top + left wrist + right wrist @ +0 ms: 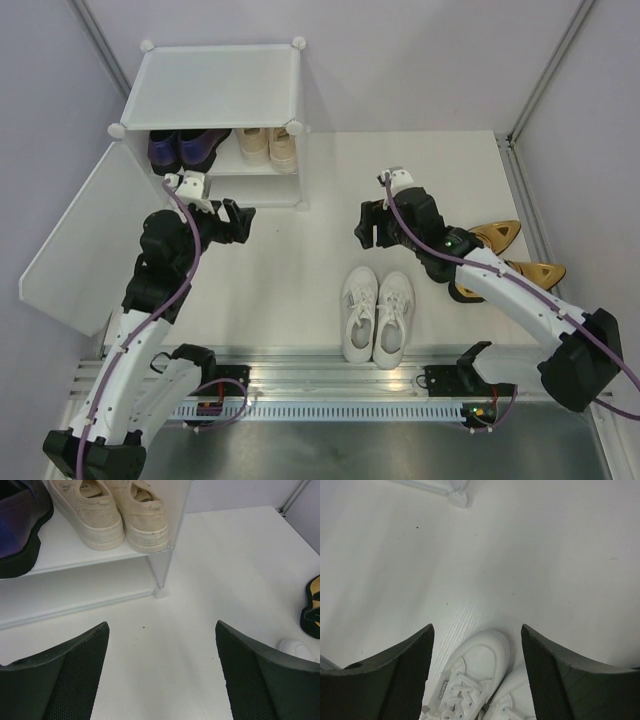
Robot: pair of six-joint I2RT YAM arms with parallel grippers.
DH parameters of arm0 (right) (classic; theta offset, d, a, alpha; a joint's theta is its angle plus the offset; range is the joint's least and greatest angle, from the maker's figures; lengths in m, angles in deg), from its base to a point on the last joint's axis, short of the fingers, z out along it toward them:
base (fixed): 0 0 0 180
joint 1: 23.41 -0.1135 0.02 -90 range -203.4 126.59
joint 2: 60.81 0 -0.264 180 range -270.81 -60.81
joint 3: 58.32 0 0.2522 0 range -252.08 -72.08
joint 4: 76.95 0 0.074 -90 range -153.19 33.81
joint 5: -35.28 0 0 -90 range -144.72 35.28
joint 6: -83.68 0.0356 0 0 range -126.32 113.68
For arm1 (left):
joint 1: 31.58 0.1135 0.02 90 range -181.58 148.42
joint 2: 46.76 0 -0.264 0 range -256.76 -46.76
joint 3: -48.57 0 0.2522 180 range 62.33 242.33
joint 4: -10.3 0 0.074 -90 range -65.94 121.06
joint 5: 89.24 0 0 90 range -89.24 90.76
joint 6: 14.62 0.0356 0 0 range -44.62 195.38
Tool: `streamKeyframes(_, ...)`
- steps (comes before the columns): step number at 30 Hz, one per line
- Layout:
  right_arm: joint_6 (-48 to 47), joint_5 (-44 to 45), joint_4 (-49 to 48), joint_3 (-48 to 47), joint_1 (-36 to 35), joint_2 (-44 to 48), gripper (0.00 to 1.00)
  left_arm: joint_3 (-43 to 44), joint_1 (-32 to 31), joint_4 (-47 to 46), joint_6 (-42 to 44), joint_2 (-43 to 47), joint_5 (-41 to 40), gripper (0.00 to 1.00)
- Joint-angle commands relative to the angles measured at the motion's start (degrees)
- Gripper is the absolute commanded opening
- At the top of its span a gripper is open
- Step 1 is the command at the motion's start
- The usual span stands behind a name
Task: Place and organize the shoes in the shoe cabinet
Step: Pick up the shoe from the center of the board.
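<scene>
The white shoe cabinet stands at the back left with its door swung open to the left. On its inner shelf sit the purple loafers and the beige sneakers; both also show in the left wrist view, the loafer left of the sneakers. The white sneakers stand side by side on the table, toes away. The gold heels lie at the right. My left gripper is open and empty in front of the cabinet. My right gripper is open and empty above the white sneakers' toes.
The cabinet's front right foot shows in the right wrist view. Grey walls enclose the table at the back and sides. A metal rail runs along the near edge by the arm bases. A gold heel's edge shows at the right of the left wrist view.
</scene>
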Motion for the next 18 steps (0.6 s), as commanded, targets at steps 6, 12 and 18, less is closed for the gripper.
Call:
streamKeyframes(6,6.21,-3.17,8.31,5.81,-1.34,9.87,0.67,0.09,-0.48,-2.67,-1.67,3.96,-4.21,1.0)
streamKeyframes(12,10.51,-6.43,8.84,8.45,-6.08,8.82,0.64,0.0,-0.48,-2.67,-1.76,3.78,-4.39,1.0)
streamKeyframes(18,12.54,-0.91,9.46,8.8,-13.38,4.69,0.64,-0.09,-0.48,-2.58,-1.67,3.7,-5.35,1.0)
